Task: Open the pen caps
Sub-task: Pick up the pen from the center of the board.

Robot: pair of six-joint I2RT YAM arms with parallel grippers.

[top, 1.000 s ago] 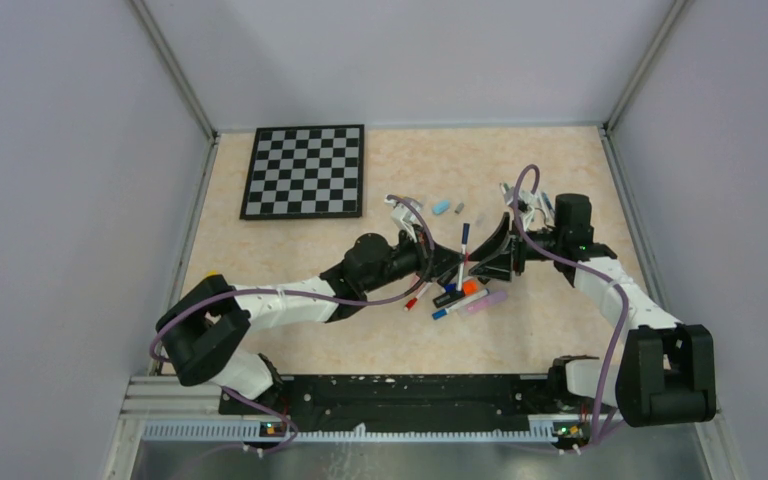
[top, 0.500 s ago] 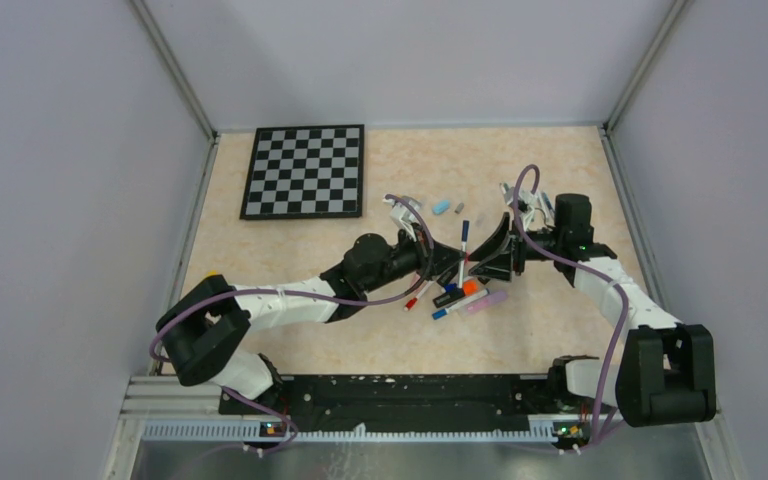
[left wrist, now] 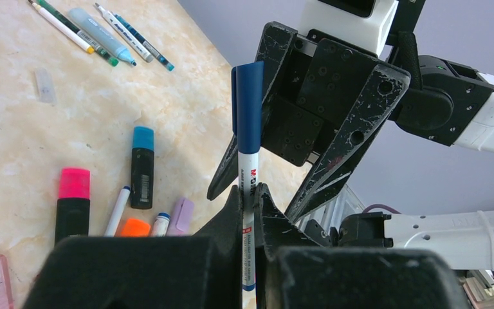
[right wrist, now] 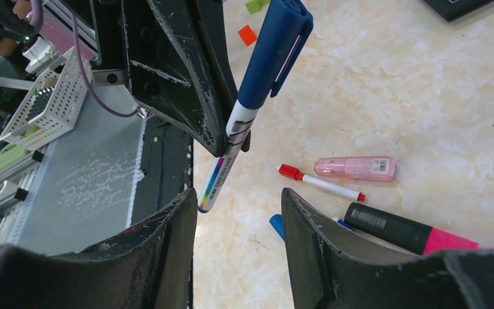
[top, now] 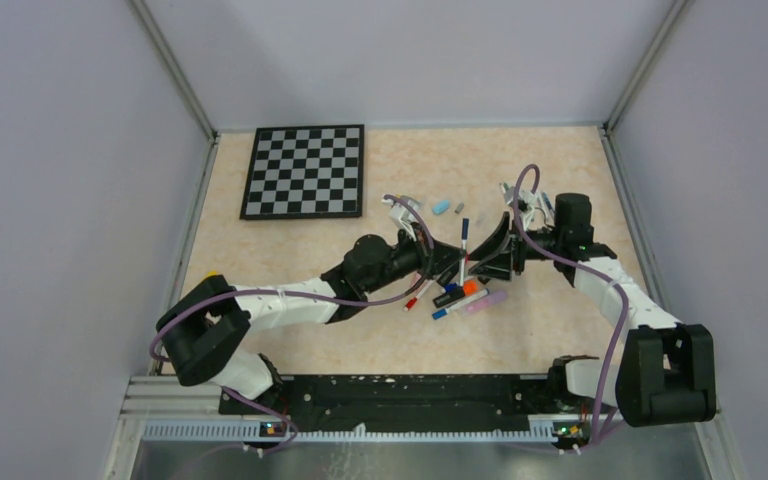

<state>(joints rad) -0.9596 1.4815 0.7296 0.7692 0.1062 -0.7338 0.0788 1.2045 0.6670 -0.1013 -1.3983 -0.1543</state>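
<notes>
My left gripper [left wrist: 249, 193] is shut on the barrel of a thin white pen [left wrist: 248, 174], holding it level above the table. The pen's dark blue cap [left wrist: 249, 106] is on its far end. My right gripper [right wrist: 238, 193] is open and faces the pen [right wrist: 222, 167] at close range. Its fingers [left wrist: 354, 122] stand just behind the cap [right wrist: 276, 51] and do not touch it. In the top view both grippers meet over the pen [top: 463, 245] at mid-table. More capped pens and markers [top: 460, 295] lie in a pile below.
A chessboard [top: 305, 170] lies at the back left. Loose light blue [top: 441, 207] and grey [top: 458, 209] caps rest behind the grippers. Under them lie a red-capped pen [right wrist: 318, 182], a pink tube [right wrist: 356, 168] and black markers with pink [left wrist: 73, 203] and light blue [left wrist: 143, 166] caps.
</notes>
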